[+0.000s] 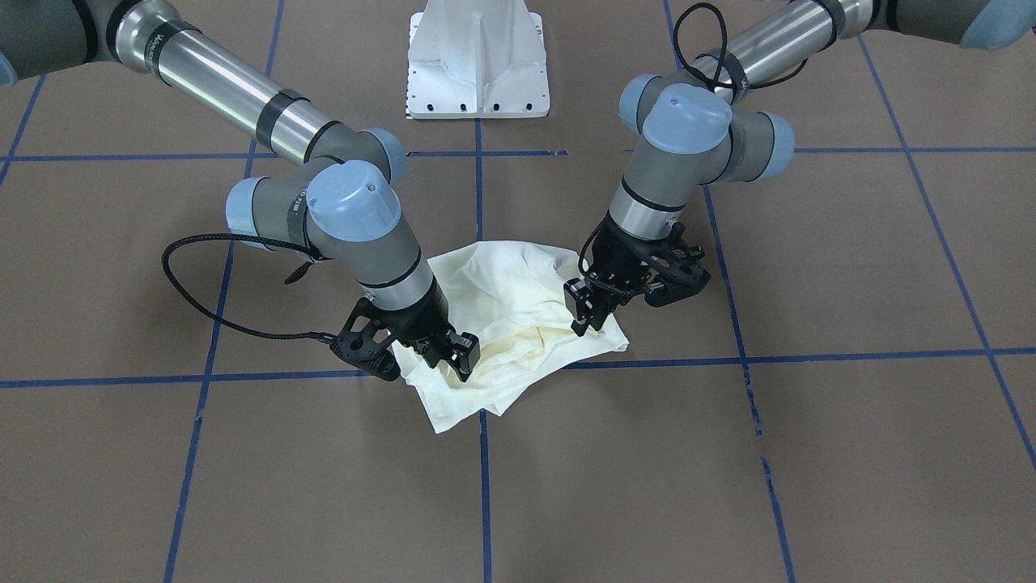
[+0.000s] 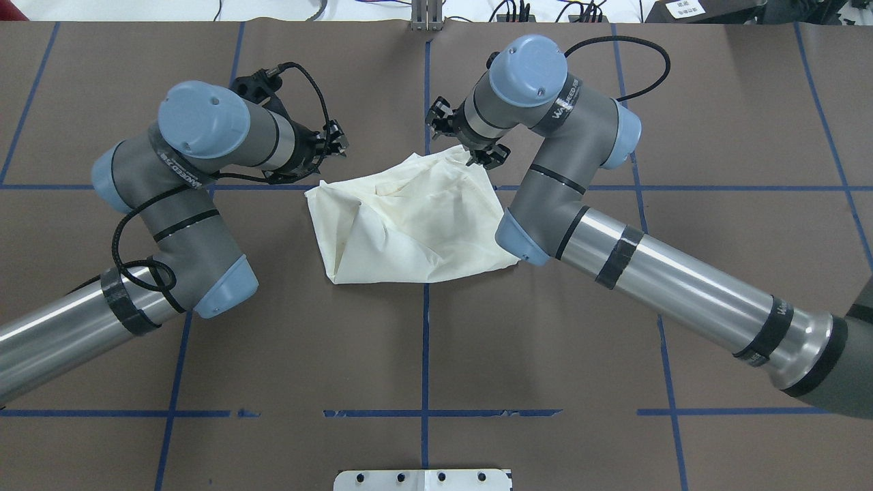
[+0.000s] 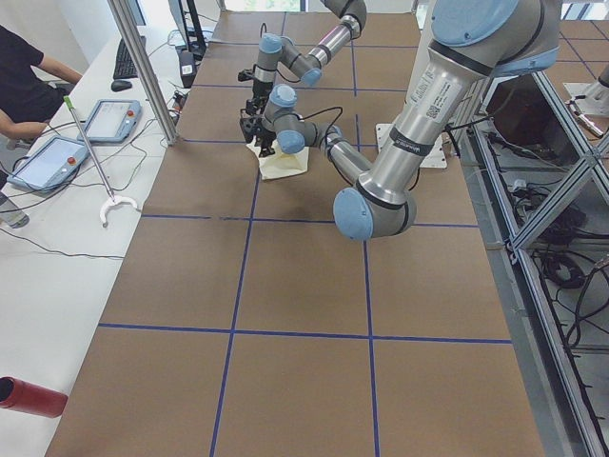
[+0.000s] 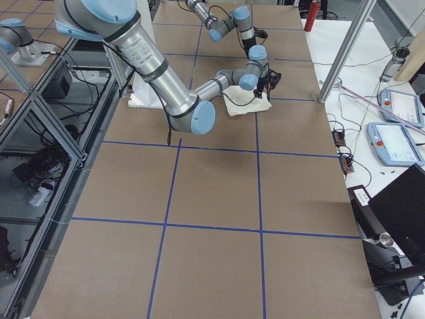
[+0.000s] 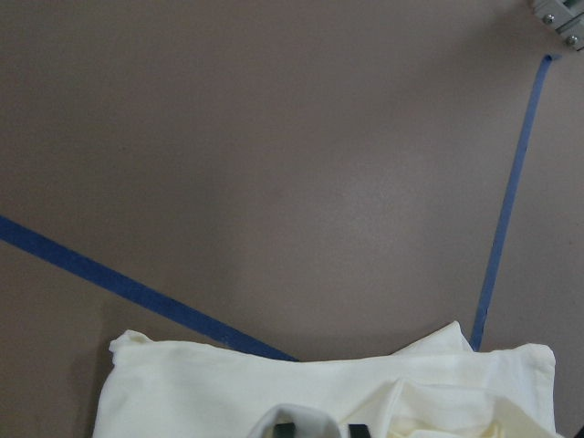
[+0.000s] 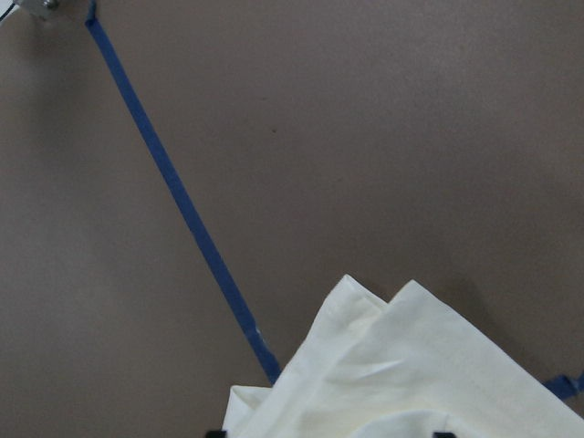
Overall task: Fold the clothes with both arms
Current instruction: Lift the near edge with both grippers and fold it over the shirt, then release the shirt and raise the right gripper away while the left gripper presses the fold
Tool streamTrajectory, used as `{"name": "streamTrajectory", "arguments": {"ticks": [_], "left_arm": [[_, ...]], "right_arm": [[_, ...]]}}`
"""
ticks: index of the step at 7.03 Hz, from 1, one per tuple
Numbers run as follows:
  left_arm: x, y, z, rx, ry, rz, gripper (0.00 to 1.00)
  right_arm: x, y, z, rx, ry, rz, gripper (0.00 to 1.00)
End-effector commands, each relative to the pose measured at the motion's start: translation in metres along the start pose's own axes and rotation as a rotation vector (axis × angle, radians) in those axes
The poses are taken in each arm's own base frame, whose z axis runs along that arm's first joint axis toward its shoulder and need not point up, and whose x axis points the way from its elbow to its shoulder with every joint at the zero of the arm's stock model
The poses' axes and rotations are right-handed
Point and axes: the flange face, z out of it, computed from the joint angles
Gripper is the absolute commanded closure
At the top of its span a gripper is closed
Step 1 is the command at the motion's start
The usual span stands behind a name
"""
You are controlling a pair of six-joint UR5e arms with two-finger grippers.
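- Left black two-finger gripper (image 1: 584,312): jaws partly open, at the edge of the cream-white cotton shirt (image 1: 510,312).
- Right black two-finger gripper (image 1: 455,356): jaws open above the shirt's opposite edge.
- The shirt (image 2: 409,221) lies crumpled, plain side up, between both grippers, over a blue tape crossing (image 2: 426,300) on the brown table (image 2: 545,354).
- A white pedestal base (image 1: 479,61) stands beyond.
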Motion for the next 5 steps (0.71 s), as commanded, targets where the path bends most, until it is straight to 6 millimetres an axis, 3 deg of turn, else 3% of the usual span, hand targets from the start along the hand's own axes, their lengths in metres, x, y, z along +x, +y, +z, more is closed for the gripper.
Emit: {"name": "streamTrajectory", "arguments": {"ticks": [1,2,3,4,5], "left_arm": [[-0.029,-0.052,0.014,0.053,-0.066,0.051,0.26],[-0.028,-0.048,0.006,0.045,-0.033,0.090,0.18],[-0.034,-0.025,-0.017,0.002,0.095,0.125,0.01],[-0.037,0.012,-0.039,-0.121,0.178,0.114,0.00],[-0.030,0.040,-0.043,-0.184,0.247,0.059,0.00]], "right_arm": [[-0.005,-0.019,-0.014,-0.023,-0.006,0.016,0.00],[-0.008,-0.016,-0.019,-0.032,-0.013,-0.012,0.00],[-0.007,-0.028,-0.028,-0.043,-0.012,-0.023,0.00],[-0.004,-0.050,-0.041,-0.069,-0.008,-0.026,0.00],[-0.002,-0.063,-0.053,-0.076,0.016,-0.040,0.00]]}}
